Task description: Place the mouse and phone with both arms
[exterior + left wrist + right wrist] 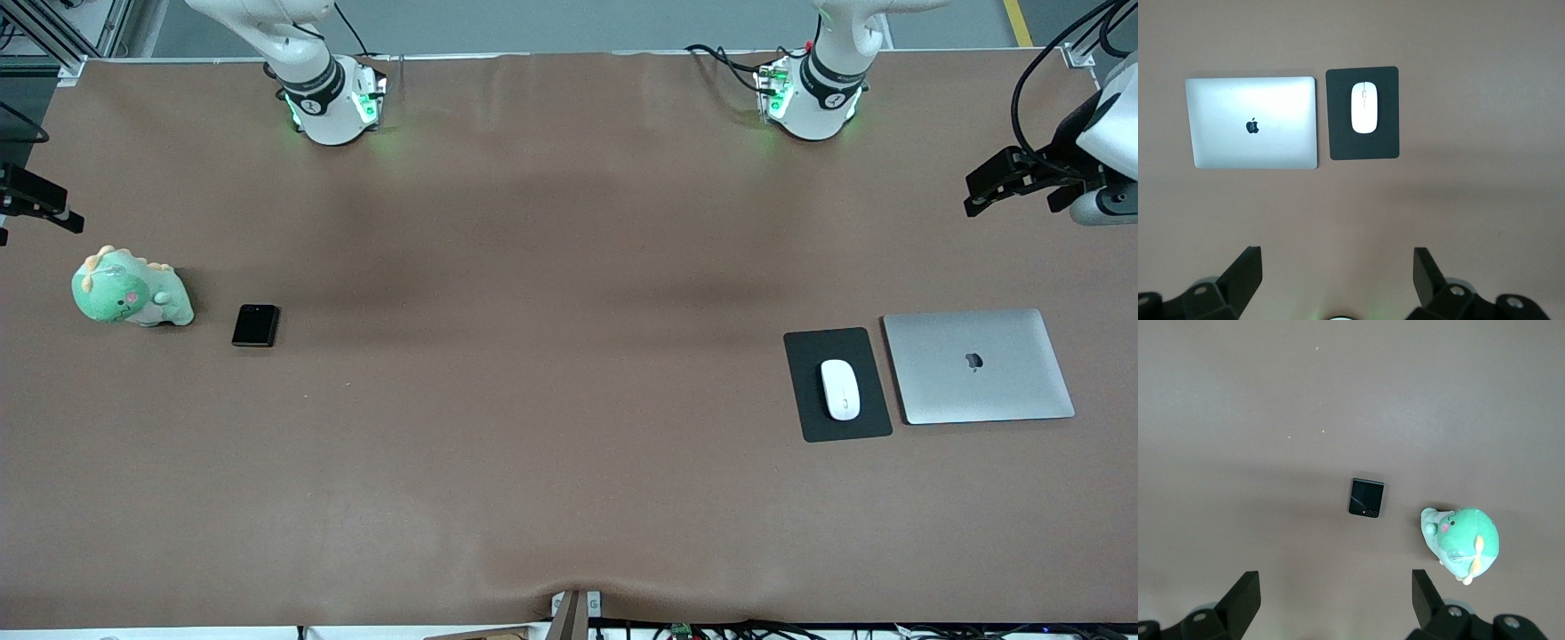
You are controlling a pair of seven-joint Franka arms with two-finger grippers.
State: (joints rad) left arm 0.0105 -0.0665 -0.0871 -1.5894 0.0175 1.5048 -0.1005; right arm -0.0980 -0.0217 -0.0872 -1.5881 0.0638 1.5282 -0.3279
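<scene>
Mouse (840, 389) rests on a dark pad (805, 404) beside the laptop (978, 365); phone (255, 325) lies near a plush dinosaur (129, 290). My left gripper (1337, 267) and right gripper (1335, 588) apparently hang high above them, jaws released.

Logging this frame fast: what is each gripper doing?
Left gripper: open, empty, high over the brown table.
Right gripper: open, empty, high over the table.

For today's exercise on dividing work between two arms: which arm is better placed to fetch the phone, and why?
Probably the right arm. The phone lies at its end of the table beside the green plush toy, below the open right pincer. The open left pincer looks down on the mouse.
</scene>
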